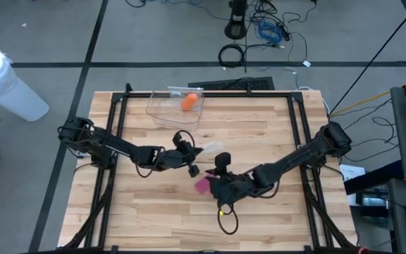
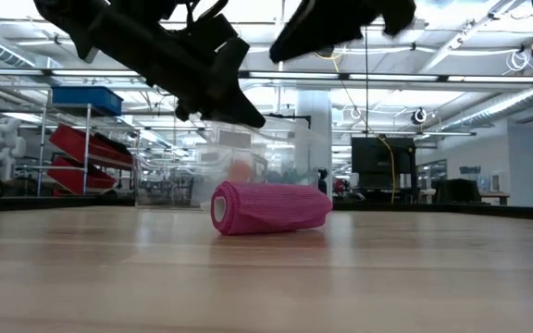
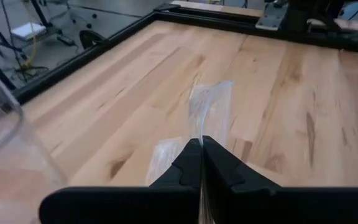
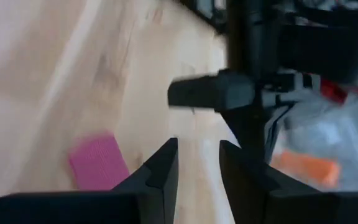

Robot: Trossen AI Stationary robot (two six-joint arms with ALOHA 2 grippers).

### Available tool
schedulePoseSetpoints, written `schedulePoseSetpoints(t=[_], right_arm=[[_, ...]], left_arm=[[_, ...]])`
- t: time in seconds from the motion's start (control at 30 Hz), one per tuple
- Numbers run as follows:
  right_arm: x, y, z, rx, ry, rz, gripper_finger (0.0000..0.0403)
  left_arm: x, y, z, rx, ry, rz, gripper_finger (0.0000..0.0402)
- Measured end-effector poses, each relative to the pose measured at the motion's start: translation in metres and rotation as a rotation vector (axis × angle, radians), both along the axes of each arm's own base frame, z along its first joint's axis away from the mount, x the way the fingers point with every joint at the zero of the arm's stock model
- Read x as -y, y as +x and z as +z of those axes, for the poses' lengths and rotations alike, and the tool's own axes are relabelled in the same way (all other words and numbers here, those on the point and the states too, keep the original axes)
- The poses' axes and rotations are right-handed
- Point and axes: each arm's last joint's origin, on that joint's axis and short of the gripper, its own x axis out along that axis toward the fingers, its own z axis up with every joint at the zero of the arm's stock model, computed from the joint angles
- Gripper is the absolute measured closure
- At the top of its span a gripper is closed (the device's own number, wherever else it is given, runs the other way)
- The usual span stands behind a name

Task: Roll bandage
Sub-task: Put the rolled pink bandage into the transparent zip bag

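Observation:
The pink bandage [image 2: 271, 207], rolled up, lies on its side on the wooden table [image 1: 154, 212] near the middle [image 1: 203, 185]. My right gripper [image 4: 199, 162] hovers open just above and to the right of it [image 1: 216, 186]; the roll [image 4: 98, 163] is beside its fingers, not between them. My left gripper [image 3: 202, 149] is a little to the far left of the roll [image 1: 192, 168], raised off the table [image 2: 243, 109] and shut on a clear plastic wrapper [image 3: 211, 102]. My left gripper pinches one end of the clear wrapper [image 3: 202, 138] between its two shut fingertips. The fingers slant slightly downward, coming from the table's left. The film sticks out ahead of the fingertips [image 1: 207, 149]; whether its far end touches the wood I cannot tell.
A clear plastic container [image 1: 176, 106] stands near the table's far edge with an orange roll [image 1: 189, 103] inside it. A black metal frame [image 1: 298, 134] runs around the table. A cable loop [image 1: 225, 220] hangs under my right arm.

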Motion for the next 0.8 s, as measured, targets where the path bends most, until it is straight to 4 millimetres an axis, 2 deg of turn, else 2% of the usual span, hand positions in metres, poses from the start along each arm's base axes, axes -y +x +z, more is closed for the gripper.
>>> schedulePoseSetpoints(t=[0.07,0.27,0.8], right_arm=[[0.002,0.001,-0.005,-0.05,-0.059,0.019,0.0302],[0.01,0.003,-0.014,-0.09,-0.047,-0.018,0.0295],[0.013,-0.002,-0.019,-0.126,-0.005,-0.092,0.0315]], left_arm=[[0.0,0.002,-0.001,0.013,-0.019,-0.008,0.0396],[-0.001,0.004,-0.002,0.058,-0.111,-0.018,0.0393],[-0.001,0.007,0.002,0.138,-0.287,-0.067,0.0396]])
